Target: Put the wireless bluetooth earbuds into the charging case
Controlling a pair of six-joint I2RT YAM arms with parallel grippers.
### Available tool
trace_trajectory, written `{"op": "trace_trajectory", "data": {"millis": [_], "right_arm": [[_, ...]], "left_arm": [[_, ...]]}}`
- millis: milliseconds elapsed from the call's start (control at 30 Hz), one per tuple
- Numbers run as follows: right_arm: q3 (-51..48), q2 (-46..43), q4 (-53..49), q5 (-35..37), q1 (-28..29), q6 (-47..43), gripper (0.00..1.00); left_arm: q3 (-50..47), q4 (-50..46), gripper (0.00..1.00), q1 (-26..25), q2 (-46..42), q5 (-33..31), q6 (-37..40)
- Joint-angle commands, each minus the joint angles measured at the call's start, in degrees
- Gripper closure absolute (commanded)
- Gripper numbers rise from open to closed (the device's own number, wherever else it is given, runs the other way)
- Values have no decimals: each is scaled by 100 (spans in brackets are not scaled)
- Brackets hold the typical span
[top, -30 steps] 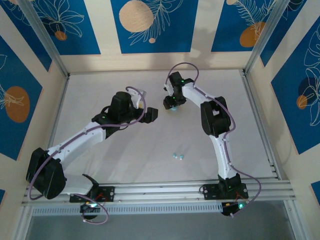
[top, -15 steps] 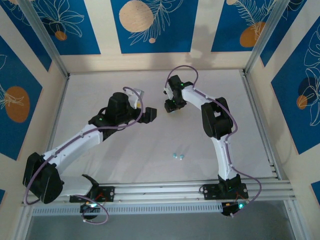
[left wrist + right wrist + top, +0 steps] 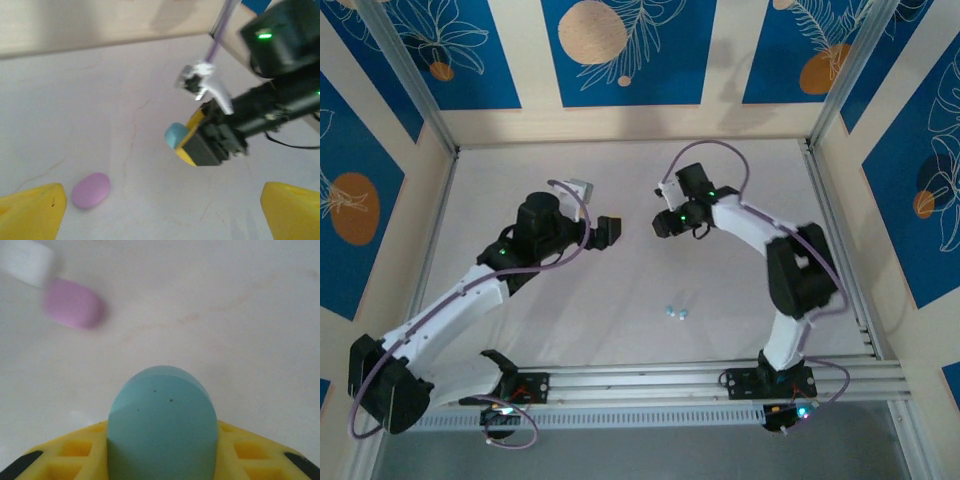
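Left gripper [image 3: 605, 232]: released. Its yellow fingertips [image 3: 31, 210] stand wide apart above the table [image 3: 570, 300] with nothing between them.

Pink case [image 3: 91, 190]: closed, lying flat on the table near one of those fingertips.

White case [image 3: 27, 262]: blurred, seen close beside the pink case in the right wrist view.

Right gripper [image 3: 663, 225]: clenched on the teal case [image 3: 162, 425], whose rounded end projects beyond the yellow pads. It faces the left gripper at close range.

Earbuds [image 3: 677, 313]: two teal buds lie side by side on the table, nearer the arm bases. They are well apart from both grippers and outside any case.
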Motion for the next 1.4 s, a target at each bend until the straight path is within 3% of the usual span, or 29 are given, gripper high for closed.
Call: {"op": "trace_trajectory", "data": {"millis": [0,167,267,433,800,1133,1233,1367], "right_arm": [[-730,-1126,1501,-871,127,-73,68],[-1631,-2279,2182,-914,512,-730,70],[-2005,-2730,2503,-914,661,-1026,70],[-2305,-3134,2726,-832,757,-1267,70],[-2302,-3152,2759,-861,807,-1431,70],[-2405,-3235,2967,-920,874,-1579,67],[-2503,-3324,3178,-667,883,-1566,61],[-2989,-3618,4018,-411,785,-1505,45]], "left_arm": [[95,125,6,71,24,680,-82],[26,1666,15,45,462,2059,-1293],[276,1911,18,2,792,2428,-1537],[359,1742,20,-57,1020,2360,-1398],[567,1513,33,-296,1403,2438,-1478],[691,1257,74,-379,1531,2123,-1648],[561,1379,86,-389,1412,1898,-1884],[284,1752,94,-390,1188,1691,-2568]]}}
